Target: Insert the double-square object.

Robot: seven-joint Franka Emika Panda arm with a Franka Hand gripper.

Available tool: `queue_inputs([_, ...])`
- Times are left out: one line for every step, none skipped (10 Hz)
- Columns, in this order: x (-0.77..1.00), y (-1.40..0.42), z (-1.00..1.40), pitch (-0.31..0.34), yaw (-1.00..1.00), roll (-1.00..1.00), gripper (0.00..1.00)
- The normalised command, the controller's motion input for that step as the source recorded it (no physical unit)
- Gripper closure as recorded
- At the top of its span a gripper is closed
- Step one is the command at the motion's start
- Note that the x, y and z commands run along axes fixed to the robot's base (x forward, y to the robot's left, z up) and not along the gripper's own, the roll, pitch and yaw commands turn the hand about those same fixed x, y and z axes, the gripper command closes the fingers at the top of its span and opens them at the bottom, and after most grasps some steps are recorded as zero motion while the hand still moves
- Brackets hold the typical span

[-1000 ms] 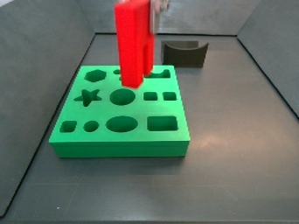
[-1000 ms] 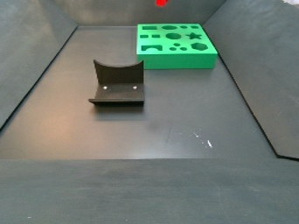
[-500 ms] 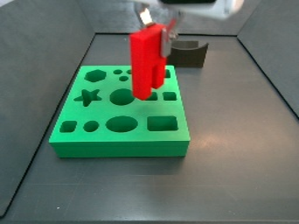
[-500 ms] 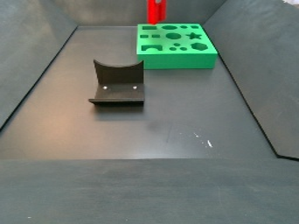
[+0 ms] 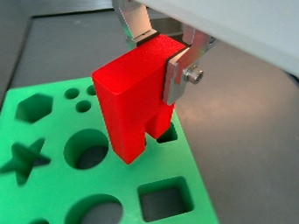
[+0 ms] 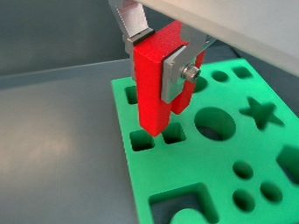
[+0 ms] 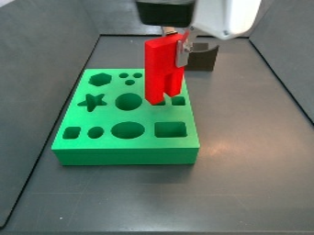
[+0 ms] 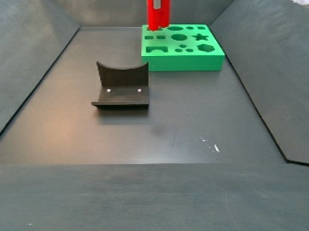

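My gripper [image 5: 159, 54] is shut on the bright red double-square object [image 5: 132, 101], holding it upright by its top. It also shows in a wrist view [image 6: 156, 79] and in both side views [image 7: 162, 66] [image 8: 157, 13]. The object hangs just above the green board [image 7: 123, 151], its lower end over the double-square hole [image 6: 155, 137] near the board's edge. The stepped bottom is close to the hole but I cannot tell if it has entered. The silver fingers [image 5: 179, 73] clamp the object's sides.
The green board [image 8: 182, 59] has several other holes: a star [image 5: 20, 161], a hexagon [image 5: 34, 108], circles [image 5: 87, 148] and a square [image 5: 163, 198]. A dark grey block with a curved notch [image 8: 121, 86] stands on the floor, also visible in a side view [image 7: 203, 57]. Dark walls enclose the floor.
The gripper has carried the red object lower and sideways over the board, from above the board's middle to over the double-square hole near its edge.
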Motion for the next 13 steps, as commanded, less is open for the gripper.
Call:
queue_inputs([0.0,0.0,-0.08,0.0,-1.0,0.0,1.0])
queue_inputs([0.0,0.0,-0.1,0.0,-1.0,0.0,1.0])
queue_inputs([0.0,0.0,-0.15,0.0,-1.0,0.0,1.0])
queue_inputs([0.04,0.01,-0.21,0.0,-1.0,0.0,1.0])
queue_inputs([0.19,0.03,-0.18,0.0,-0.85,0.0,1.0])
queue_inputs([0.29,0.0,-0.15,0.037,-0.71,0.0,1.0])
queue_inputs([0.38,0.0,-0.13,0.046,-0.63,0.0,1.0])
queue_inputs([0.38,0.0,-0.13,0.061,-0.53,0.01,1.0])
queue_inputs([0.29,0.0,-0.15,0.034,-0.37,0.0,1.0])
queue_inputs([0.0,0.0,-0.05,0.007,-0.01,0.02,1.0])
queue_inputs([0.0,0.0,-0.19,0.024,0.0,0.01,1.0])
queue_inputs([-0.06,0.0,-0.27,0.0,0.0,0.01,1.0])
queue_inputs([-0.21,0.07,-0.27,0.0,0.0,0.0,1.0])
